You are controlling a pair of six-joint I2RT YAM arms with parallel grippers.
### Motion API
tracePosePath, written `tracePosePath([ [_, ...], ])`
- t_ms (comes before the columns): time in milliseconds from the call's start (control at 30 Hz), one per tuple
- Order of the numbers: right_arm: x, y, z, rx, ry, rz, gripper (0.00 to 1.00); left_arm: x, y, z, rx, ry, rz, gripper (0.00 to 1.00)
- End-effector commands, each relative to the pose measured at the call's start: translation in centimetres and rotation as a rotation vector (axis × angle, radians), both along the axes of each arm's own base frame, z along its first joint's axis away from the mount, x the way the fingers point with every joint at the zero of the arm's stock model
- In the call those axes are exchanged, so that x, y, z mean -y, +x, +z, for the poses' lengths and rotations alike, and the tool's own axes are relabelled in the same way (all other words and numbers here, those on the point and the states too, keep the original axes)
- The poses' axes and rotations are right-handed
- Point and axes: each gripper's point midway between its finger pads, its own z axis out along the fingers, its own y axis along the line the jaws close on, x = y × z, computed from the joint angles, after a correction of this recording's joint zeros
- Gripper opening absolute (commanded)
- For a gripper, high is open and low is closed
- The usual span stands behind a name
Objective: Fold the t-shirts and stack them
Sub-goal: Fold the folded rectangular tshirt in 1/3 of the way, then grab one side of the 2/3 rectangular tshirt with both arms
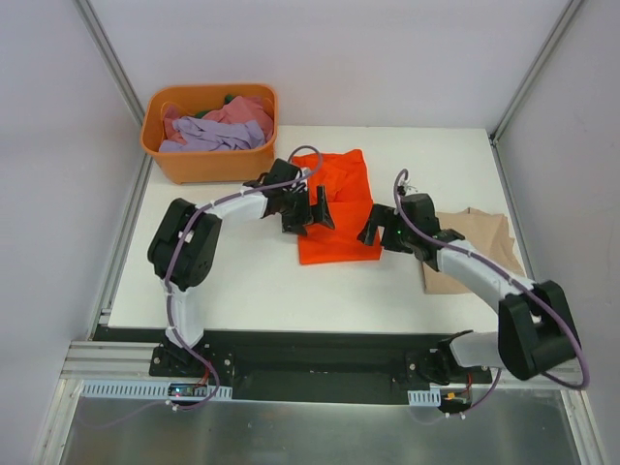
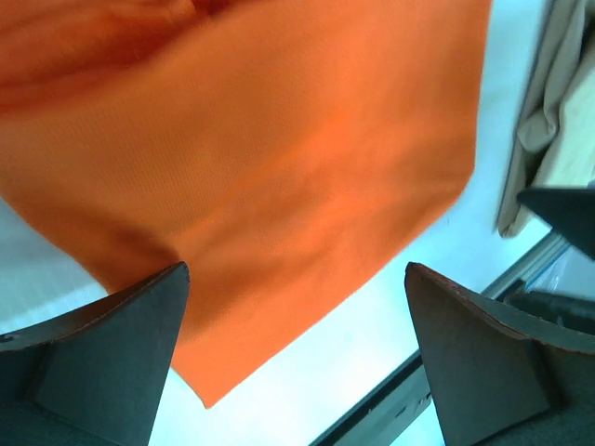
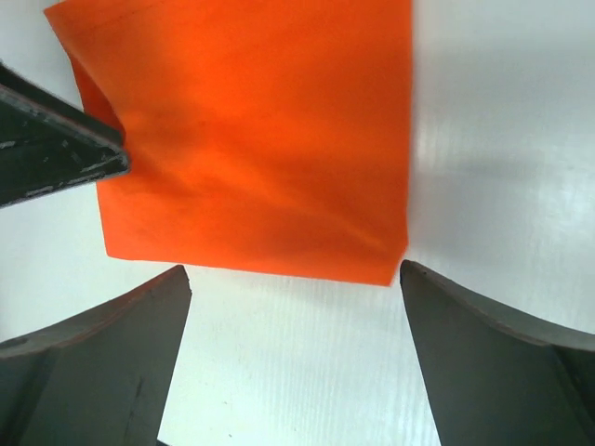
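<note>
At table centre, top view: 1 orange t-shirt lay flat, left gripper over it, right gripper at its right edge; tan t-shirt lay apart. Left wrist: jaws wide, empty, above orange cloth. Right wrist: jaws wide, empty.

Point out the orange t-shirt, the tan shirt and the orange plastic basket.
orange t-shirt (image 1: 344, 189), top external view, upper middle of the fabric.
tan shirt (image 1: 484, 232), top external view, bare upper part.
orange plastic basket (image 1: 213, 165), top external view, front wall.
</note>
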Motion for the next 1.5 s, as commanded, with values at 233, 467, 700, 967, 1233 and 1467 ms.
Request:
tracePosePath([
  [233,6.8,-2.0,5.0,0.446,-0.098,-0.138,0.96,-4.1,-8.7,4.7,0.222,0.147,0.031,0.99],
  [467,3.7,-3.8,2.9,0.302,0.023,-0.026,0.96,-5.4,-9.3,0.8,0.11,0.213,0.14,0.82],
  [700,3.7,-3.5,1.3,0.236,0.008,-0.043,0.96,-5.0,-7.6,-1.9,0.056,0.253,0.198,0.56],
  [967,4.6,-3.0,-0.5,0.199,-0.049,-0.083,0.96,-4.3,-8.2,-4.3,-0.012,0.252,0.17,0.0],
  [1233,2.0,-1.3,-1.3,0.128,-0.016,0.004,0.9,-4.5,-8.3,-4.0,0.018,0.25,0.151,0.0],
  [1467,1.1,-0.5,-3.3,0.022,-0.003,-0.028,0.56,-4.9,-8.1,-4.1,0.032,0.266,0.163,0.0],
])
